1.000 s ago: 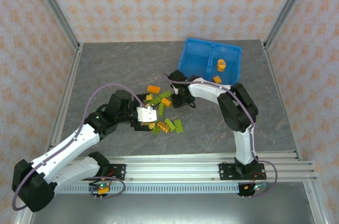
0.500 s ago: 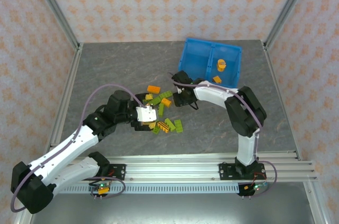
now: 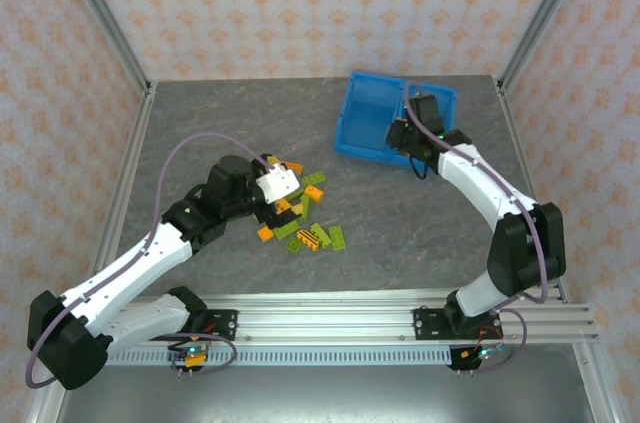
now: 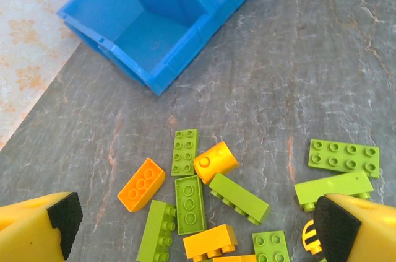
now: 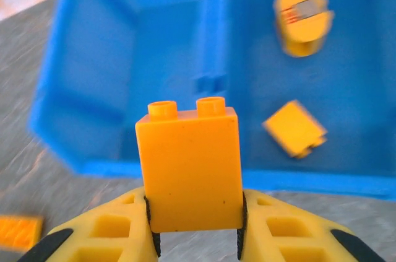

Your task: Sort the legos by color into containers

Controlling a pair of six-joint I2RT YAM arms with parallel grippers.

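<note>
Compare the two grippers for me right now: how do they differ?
The left gripper stands wide open and empty; the right gripper is shut on an orange brick, held studs up. The left gripper hovers over the loose legos; the right gripper is at the blue bin. Both are yellow.

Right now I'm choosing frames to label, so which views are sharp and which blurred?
Right wrist: the orange brick is crisp, the blue bin behind it smeared; left wrist: loose legos in sharp focus; top external: evenly lit, no glare.
</note>
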